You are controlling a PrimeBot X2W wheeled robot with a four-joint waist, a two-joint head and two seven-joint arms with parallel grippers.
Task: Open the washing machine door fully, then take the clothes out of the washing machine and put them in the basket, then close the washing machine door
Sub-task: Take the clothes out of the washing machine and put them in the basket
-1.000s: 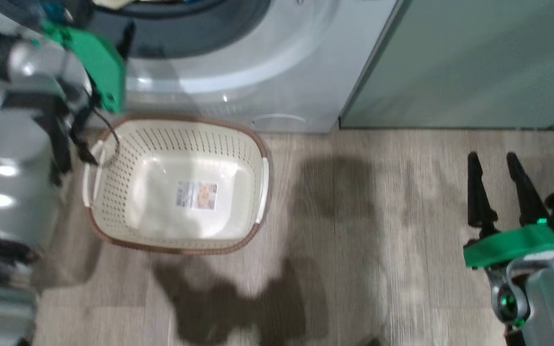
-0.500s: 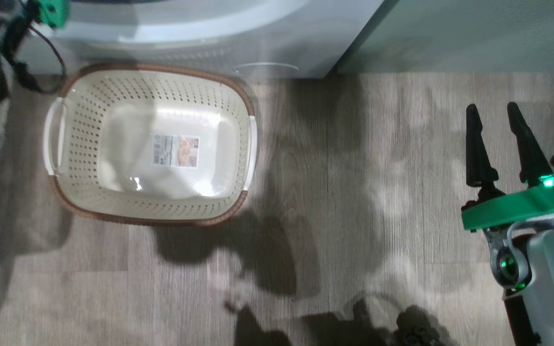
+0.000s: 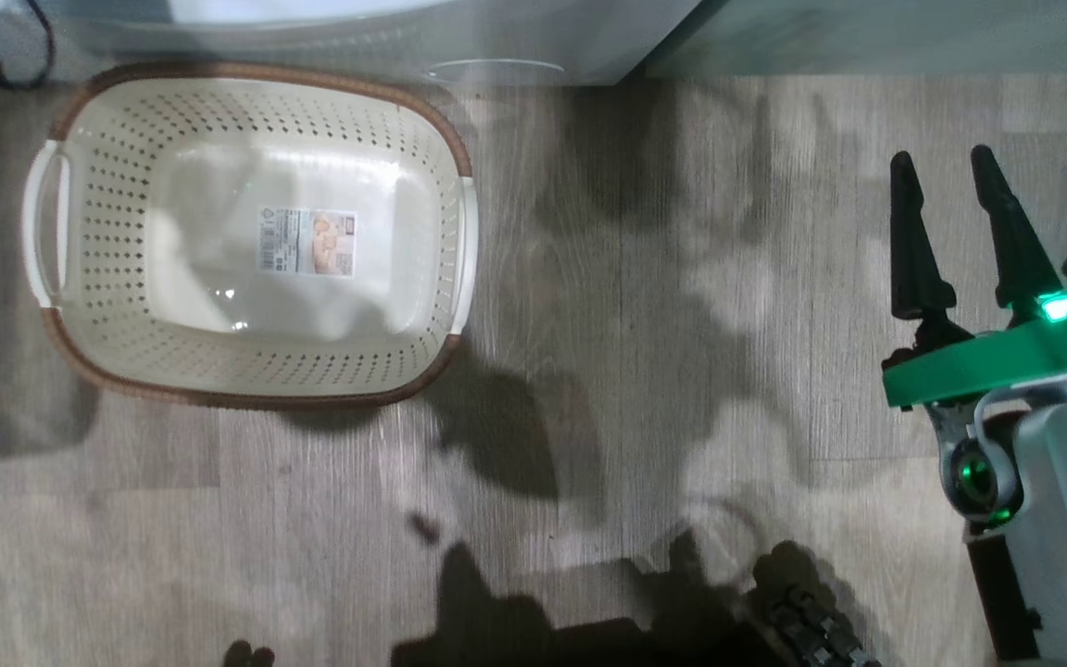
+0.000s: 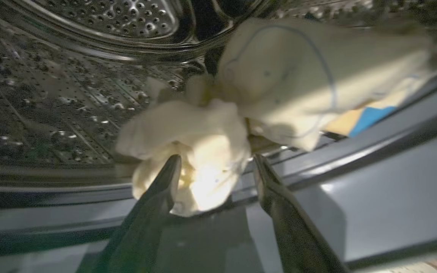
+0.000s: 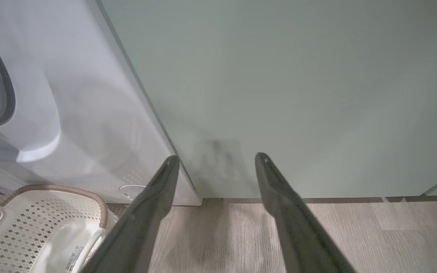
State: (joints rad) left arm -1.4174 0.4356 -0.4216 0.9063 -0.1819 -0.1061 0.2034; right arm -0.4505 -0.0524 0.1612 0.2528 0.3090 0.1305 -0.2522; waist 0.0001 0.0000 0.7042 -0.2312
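Clothes, soft cream-yellow garments (image 4: 279, 76), sit inside the white washing machine (image 5: 89, 94): left wrist view, left gripper (image 4: 216, 158) spread wide, tips at a bunch. Head view: perforated cream plastic basket (image 3: 246, 400) before the machine, right gripper (image 3: 939, 156) open, empty.

The basket (image 3: 126, 167) stands on the floor (image 3: 635, 371) just in front of the washing machine (image 3: 311, 37), with a sticker (image 3: 307, 241) lying on its bottom. A cabinet (image 5: 279, 94) stands right beside the machine on its right, and before it, well to the right of the basket, the right gripper (image 3: 943, 156) hangs over the floor. The clothes (image 4: 203, 151) lie inside the drum at its mouth. One bundle sits at the front lip between the left gripper (image 4: 216, 157) fingers, another behind it.
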